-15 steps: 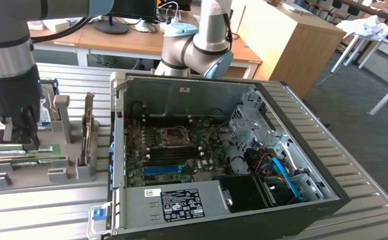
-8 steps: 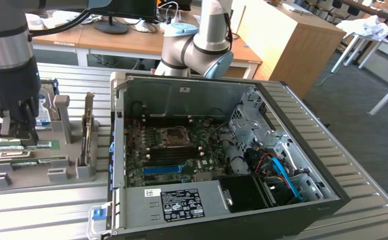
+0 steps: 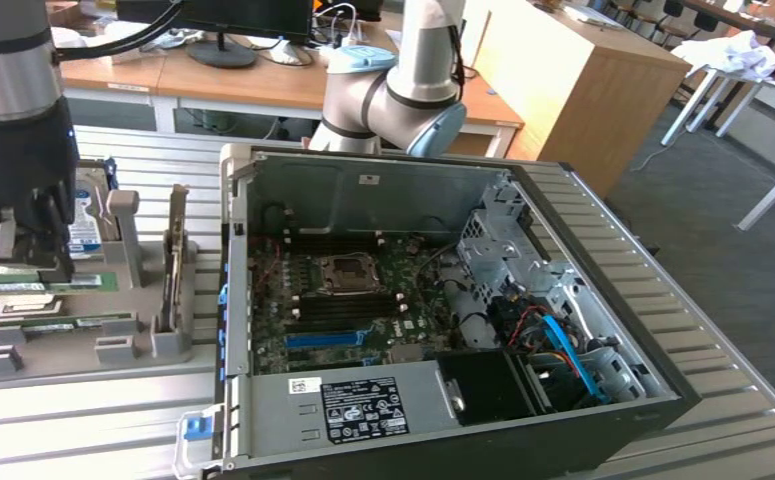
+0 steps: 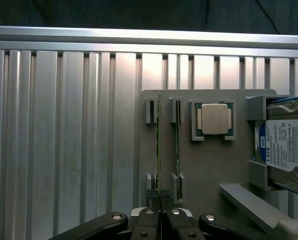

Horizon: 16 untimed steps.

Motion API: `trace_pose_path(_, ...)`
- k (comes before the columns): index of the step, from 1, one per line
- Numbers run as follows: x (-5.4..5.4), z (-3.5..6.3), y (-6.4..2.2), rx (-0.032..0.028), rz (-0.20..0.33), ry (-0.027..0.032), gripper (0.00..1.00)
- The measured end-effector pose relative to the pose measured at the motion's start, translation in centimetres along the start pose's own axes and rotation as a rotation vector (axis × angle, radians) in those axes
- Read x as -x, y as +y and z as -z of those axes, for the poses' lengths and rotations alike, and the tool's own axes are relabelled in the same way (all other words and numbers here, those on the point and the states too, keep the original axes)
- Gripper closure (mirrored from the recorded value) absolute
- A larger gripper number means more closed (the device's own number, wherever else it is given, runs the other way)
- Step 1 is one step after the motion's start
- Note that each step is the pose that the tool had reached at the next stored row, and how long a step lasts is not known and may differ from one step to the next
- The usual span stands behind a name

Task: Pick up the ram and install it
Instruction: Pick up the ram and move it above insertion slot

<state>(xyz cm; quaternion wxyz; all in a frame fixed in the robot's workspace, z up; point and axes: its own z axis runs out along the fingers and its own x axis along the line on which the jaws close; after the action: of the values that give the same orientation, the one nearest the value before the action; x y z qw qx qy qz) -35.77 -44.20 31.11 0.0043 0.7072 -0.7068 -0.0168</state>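
Note:
The ram (image 4: 158,145) is a thin green stick held on edge above the grey holder (image 4: 209,165), in line with its slot brackets. My gripper (image 4: 159,197) is shut on it near its middle, one dark finger pressed against each side. In the exterior view the gripper (image 3: 30,262) hangs over the holder (image 3: 67,355) at the exterior view's left, with the green ram (image 3: 40,285) just under its fingers. The stick is lifted out of its slot. A second green stick (image 4: 177,145) stands parallel in the neighbouring slot.
On the same holder are a square silver processor (image 4: 214,119) and a blue-labelled hard drive (image 4: 286,142). The open computer case (image 3: 454,300) lies to the exterior view's right, with its motherboard slots (image 3: 347,310) exposed. The arm's base (image 3: 401,90) stands behind the case.

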Motion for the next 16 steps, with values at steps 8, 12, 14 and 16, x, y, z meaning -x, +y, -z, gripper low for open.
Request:
trace_pose_path(8,0.0,1.16,-0.01,0.0001,0.0,0.0001,0.88)
trace_pose_path(12,0.0,1.74,-0.01,0.0,0.0,0.0,0.88)
trace_pose_path(14,0.0,2.02,-0.01,0.0,0.0,0.0,0.88)
trace_pose_path(16,0.0,2.31,-0.01,0.0,0.0,0.0,0.88)
